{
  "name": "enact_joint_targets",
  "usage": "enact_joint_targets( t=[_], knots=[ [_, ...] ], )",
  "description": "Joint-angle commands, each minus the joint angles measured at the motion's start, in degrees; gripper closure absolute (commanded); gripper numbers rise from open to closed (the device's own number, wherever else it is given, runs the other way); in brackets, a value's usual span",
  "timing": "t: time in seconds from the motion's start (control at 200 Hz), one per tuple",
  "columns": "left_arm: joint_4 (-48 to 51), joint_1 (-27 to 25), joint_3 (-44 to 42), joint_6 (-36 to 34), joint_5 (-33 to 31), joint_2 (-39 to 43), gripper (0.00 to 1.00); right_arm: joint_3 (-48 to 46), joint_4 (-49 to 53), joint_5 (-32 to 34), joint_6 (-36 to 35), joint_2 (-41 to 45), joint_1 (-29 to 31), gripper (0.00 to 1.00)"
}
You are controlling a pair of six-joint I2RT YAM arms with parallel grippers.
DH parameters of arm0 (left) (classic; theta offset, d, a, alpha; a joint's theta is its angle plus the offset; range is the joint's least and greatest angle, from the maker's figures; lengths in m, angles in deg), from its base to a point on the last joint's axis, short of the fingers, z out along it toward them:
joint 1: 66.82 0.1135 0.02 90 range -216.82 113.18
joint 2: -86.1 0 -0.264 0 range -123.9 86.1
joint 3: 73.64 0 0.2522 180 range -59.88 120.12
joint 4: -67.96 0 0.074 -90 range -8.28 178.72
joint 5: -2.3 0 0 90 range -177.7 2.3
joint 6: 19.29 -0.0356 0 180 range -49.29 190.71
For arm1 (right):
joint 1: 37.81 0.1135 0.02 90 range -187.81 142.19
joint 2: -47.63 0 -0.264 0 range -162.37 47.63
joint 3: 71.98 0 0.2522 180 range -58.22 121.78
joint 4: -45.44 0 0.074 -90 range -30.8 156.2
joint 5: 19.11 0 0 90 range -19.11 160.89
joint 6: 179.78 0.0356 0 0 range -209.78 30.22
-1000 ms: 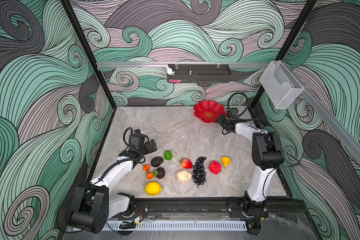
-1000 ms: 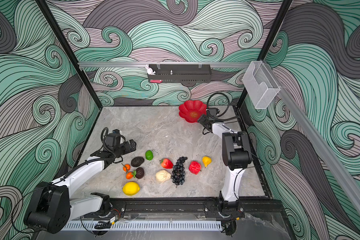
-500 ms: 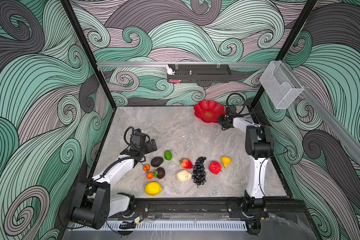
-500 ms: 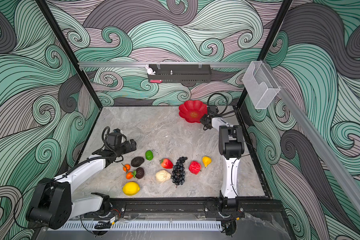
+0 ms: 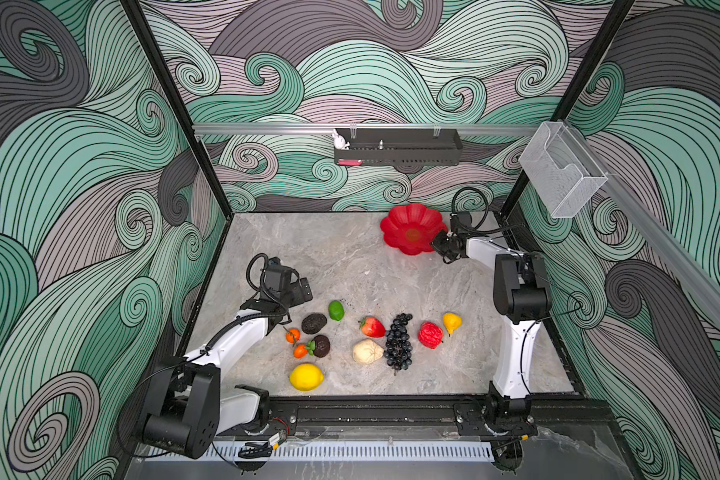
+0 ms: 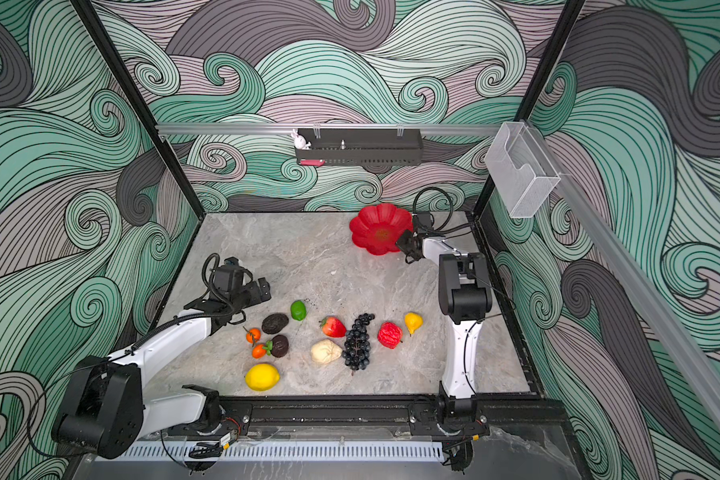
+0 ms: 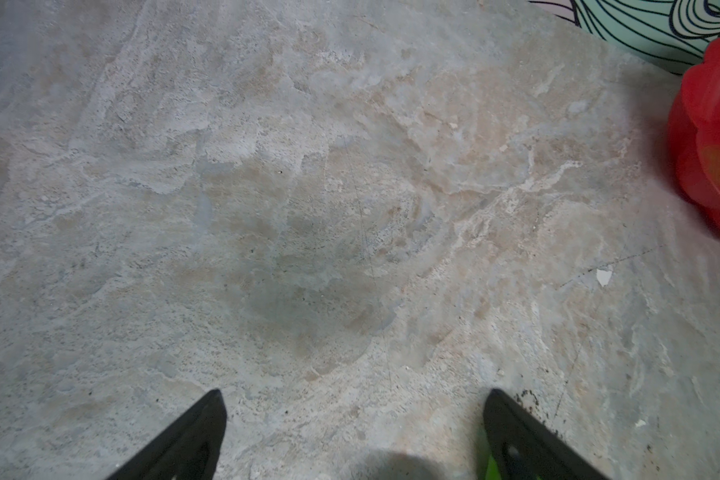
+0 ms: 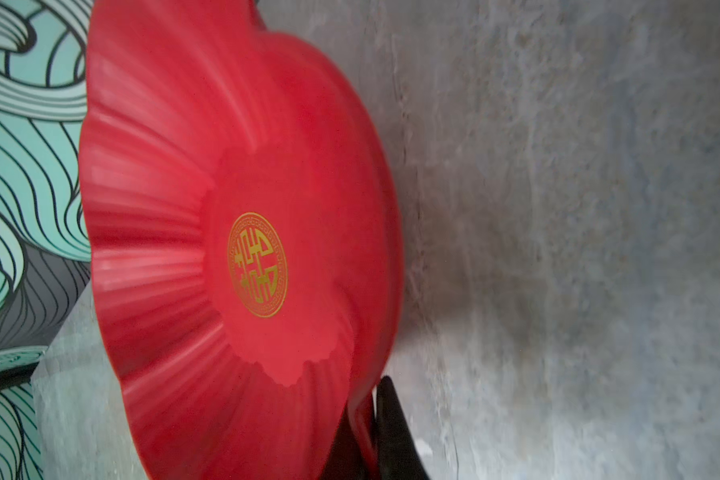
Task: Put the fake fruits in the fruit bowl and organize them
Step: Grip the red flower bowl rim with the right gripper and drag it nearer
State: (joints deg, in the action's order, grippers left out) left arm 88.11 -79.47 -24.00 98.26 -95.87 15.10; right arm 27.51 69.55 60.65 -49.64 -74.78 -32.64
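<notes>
Grey stone desk [image 5: 350, 257]: fruit bowl [image 5: 408, 232] at far right corner, right end effector [image 5: 436, 245] clamped on its rim; fake fruits [image 5: 398, 340] lie well apart toward the near edge, closer to the left end effector [image 5: 305, 291], wide open and empty beside the lime [image 5: 336, 310].

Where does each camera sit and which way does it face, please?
Top views: high above the arm bases, looking down on the grey marble table, plastic fruits and glossy red flower-shaped bowl; both arms show.
Left wrist: on the left arm, facing bare table; fingertips of the open left gripper show.
Right wrist: on the right arm, facing the bowl; right gripper pinches its rim.
Shared: the bowl, in all four.
</notes>
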Motion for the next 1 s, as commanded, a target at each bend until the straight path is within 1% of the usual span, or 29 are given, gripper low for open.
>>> enact_joint_targets(
  t=[0.0, 0.275, 0.555, 0.651, 0.881, 0.996],
  knots=[
    [0.55, -0.45, 1.15, 0.25, -1.59, 1.47, 0.01, -3.52, 1.98, -3.30, -2.67, 3.53, 1.89, 0.93],
    [1.65, -0.45, 1.13, 0.49, -1.66, 2.90, 0.01, -12.37, 1.94, -8.62, -3.54, 10.17, 7.09, 0.94],
    [2.13, -0.41, 0.86, 0.62, -2.03, 4.07, 0.01, -19.54, 2.60, -11.23, -5.61, 16.19, 12.23, 0.95],
    [2.93, -0.37, 1.01, 0.89, -3.11, 4.25, 0.01, -21.65, 3.27, -12.28, -6.77, 18.15, 13.49, 0.94],
    [2.84, -0.36, 1.03, 1.11, -2.43, 4.34, 0.01, -25.88, 2.57, -12.44, -7.02, 21.57, 15.06, 0.94],
    [2.84, -0.36, 1.04, 1.12, -2.54, 4.07, 0.01, -26.14, 3.19, -10.47, -6.48, 21.66, 16.00, 0.95]
  ],
)
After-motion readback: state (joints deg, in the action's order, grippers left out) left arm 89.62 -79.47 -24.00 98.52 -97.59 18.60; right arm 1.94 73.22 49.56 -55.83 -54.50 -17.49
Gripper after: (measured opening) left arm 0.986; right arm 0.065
